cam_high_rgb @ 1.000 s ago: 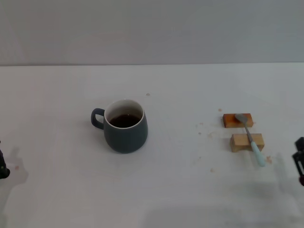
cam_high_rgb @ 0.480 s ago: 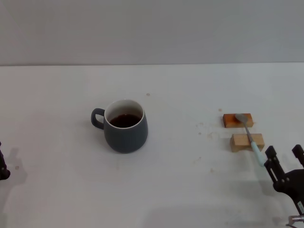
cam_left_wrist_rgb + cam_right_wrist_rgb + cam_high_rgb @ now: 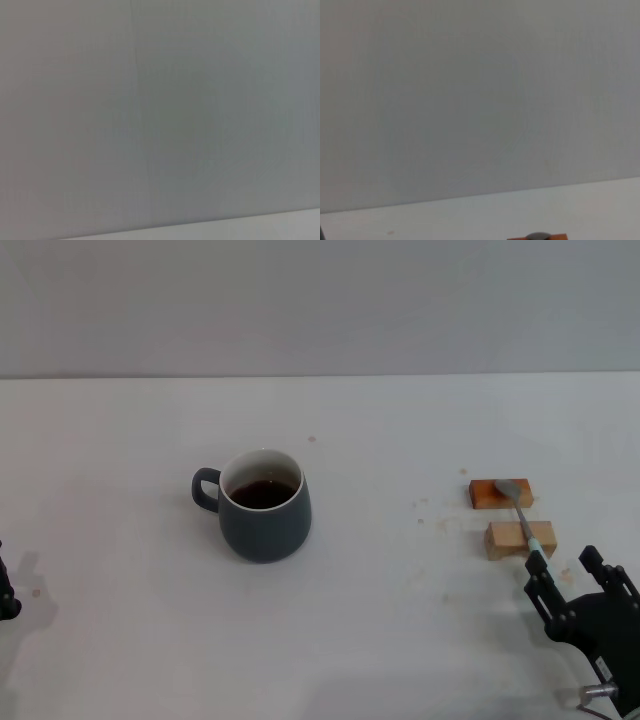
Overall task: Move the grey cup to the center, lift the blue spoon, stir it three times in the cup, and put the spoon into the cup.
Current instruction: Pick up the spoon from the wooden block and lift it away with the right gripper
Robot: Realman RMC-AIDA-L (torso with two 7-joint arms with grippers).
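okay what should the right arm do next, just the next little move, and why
Probably ease the right gripper forward and down so its open fingers straddle the handle of the blue spoon. The spoon rests across two wooden blocks, handle end pointing at the gripper, which sits just short of it. The grey cup already stands near the middle; the left gripper sits at the table's left edge.

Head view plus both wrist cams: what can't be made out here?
- Left end effector: head view, cut off by the frame edge; open or shut unknown.
- Blue spoon: its handle end is hidden behind the open right end effector; contact unclear.
- Grey cup: absent from both wrist views.
- Left wrist view: only blank wall.
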